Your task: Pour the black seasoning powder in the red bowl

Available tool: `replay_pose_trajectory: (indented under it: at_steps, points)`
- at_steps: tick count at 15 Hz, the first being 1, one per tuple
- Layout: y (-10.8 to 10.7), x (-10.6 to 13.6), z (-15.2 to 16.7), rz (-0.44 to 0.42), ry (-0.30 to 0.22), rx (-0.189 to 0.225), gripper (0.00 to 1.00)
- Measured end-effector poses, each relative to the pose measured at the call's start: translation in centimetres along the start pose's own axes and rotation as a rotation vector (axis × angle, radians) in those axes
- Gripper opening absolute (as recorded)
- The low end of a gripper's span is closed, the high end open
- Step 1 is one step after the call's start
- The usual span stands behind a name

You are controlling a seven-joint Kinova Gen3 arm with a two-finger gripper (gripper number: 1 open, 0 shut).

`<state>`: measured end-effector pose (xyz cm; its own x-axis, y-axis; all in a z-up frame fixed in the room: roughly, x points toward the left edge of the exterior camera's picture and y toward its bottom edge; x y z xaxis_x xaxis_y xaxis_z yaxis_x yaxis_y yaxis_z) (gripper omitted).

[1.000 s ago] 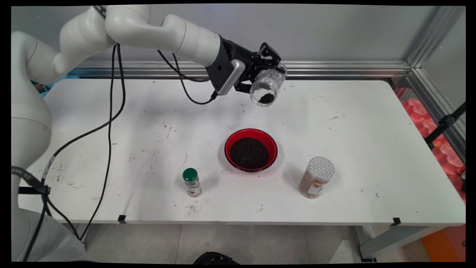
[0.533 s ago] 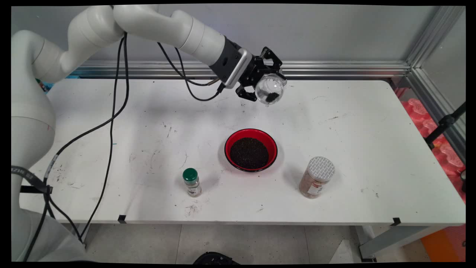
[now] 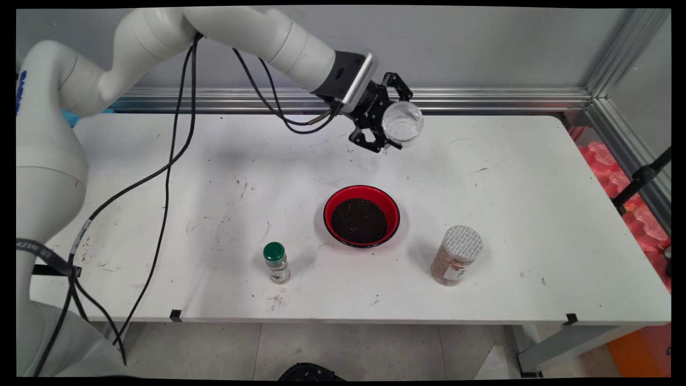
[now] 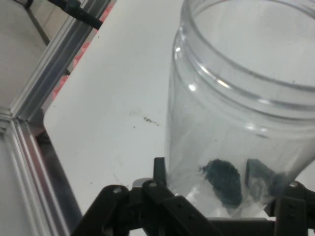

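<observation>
The gripper (image 3: pixel 387 127) is clamping a clear jar (image 3: pixel 403 123) in the air above the table (image 3: pixel 536 177), behind the red bowl (image 3: pixel 362 215). The jar is holding only a few dark grains; the bowl is sitting full of them.

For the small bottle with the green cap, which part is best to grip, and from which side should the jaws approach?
Grip the small bottle around its clear body just under the green cap, coming from above or from the open left side. It stands upright and narrow, with free table around it; the red bowl lies further right.
</observation>
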<state>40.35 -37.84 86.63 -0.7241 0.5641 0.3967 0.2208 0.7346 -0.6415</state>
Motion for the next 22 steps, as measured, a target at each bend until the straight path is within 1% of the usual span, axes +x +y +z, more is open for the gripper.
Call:
replay_pose_trajectory:
  at_steps: [2,7,13,17,22]
  points:
    - [-0.4,0.2,0.2,-0.044,0.013,-0.013,0.00]
    - [-1.3,0.9,0.5,-0.210,0.067,-0.057,0.00]
    - [-1.9,1.3,1.4,-0.381,0.106,-0.097,0.00]
    - [-2.1,1.4,2.9,-0.488,0.118,-0.124,0.00]
    - [-2.3,1.4,5.6,-0.619,0.118,-0.147,0.00]
